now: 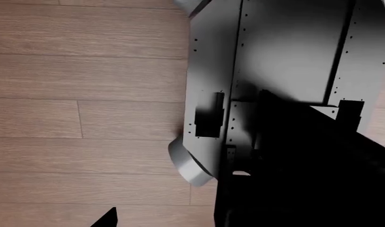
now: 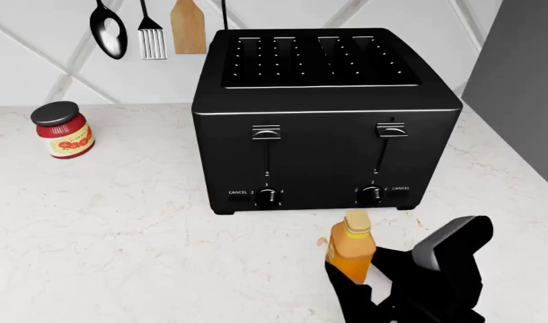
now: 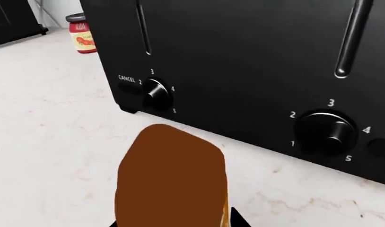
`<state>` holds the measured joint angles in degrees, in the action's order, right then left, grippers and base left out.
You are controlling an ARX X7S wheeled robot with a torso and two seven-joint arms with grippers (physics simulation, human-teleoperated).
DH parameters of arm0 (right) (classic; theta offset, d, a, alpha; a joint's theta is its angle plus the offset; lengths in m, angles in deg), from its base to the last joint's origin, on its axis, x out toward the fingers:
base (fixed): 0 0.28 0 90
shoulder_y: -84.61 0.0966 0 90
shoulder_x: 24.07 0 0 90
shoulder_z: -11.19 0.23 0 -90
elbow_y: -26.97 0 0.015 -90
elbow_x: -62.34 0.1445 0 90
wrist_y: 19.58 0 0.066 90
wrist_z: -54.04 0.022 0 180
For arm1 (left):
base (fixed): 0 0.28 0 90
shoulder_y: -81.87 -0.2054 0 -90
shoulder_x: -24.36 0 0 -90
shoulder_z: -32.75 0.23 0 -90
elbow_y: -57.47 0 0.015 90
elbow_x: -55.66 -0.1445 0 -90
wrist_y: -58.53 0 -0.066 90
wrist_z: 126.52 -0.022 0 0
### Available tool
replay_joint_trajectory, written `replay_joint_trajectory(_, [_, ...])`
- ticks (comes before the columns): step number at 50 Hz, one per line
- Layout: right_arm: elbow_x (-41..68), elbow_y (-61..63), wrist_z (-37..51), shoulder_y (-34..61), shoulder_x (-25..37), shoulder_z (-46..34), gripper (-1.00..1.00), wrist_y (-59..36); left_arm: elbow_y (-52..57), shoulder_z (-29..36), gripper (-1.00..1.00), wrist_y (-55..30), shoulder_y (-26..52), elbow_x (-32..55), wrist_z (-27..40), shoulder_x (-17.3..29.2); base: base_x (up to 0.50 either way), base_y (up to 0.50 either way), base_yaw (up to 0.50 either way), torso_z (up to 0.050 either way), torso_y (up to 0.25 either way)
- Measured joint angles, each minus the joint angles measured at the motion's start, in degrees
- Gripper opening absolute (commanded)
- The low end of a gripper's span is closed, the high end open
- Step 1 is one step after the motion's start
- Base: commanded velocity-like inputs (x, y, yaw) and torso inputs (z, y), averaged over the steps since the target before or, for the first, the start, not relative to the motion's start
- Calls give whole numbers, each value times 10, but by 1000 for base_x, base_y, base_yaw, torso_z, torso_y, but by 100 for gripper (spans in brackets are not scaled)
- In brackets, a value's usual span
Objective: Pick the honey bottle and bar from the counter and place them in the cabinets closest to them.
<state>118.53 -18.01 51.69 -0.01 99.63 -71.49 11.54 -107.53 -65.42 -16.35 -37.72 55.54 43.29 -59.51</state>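
Clearly the honey-bottle half of the task is in hand. In the head view the right gripper (image 2: pixel 375 279) sits low on the counter (image 2: pixel 121 249), just in front of the toaster (image 2: pixel 324 121), with the honey bottle (image 2: pixel 351 250) standing upright between its black fingers (image 2: pixel 355 296). The right wrist view agrees: the amber body fills the foreground close to the camera. The fingers bracket the bottle on both sides, but whether they are clamped on it or merely set around it cannot be told; the bottle appears to rest on the stone, not lifted.

The bar is not visible in any view. The left gripper is out of sight too: its wrist camera shows only plank flooring (image 1: pixel 85 94) and the robot's grey base (image 1: pixel 268 61), so that arm seems to hang low, away from the worktop.

By judgement, the next move calls for a firm squeeze, then a straight lift clear of the toaster's front before the bottle is carried to the nearest cabinet, which no view shows.

The bottle is a small, smooth, translucent orange squeeze shape with a pale yellow cap; it probably gives a little under pressure. The counter is glossy white marble-look with faint tan veins. The toaster is a boxy matte-black block with rounded corners, chrome levers and ribbed dials. A red-labelled jar (image 2: pixel 63 129) with a black lid stands well apart, and utensils (image 2: pixel 148 30) hang on the wall.
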Motion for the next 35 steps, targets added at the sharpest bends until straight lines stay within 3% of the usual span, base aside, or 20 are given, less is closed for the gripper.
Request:
replay_joint_trajectory(7, [50, 28, 39, 43, 8, 14, -100, -22, 0, 5, 100, 12, -1, 1, -1, 0, 0, 0, 0, 0, 0])
replay_joint_trajectory(18, [244, 24, 214, 189, 43, 11, -100, -80, 0, 22, 100, 27, -3, -1, 1, 2, 0, 0, 0, 50, 0])
replay_joint_trajectory(35, [505, -49, 446, 453, 94, -91, -100, -84, 0, 34, 100, 16, -2, 2, -17, 3, 0, 0, 0, 50, 0])
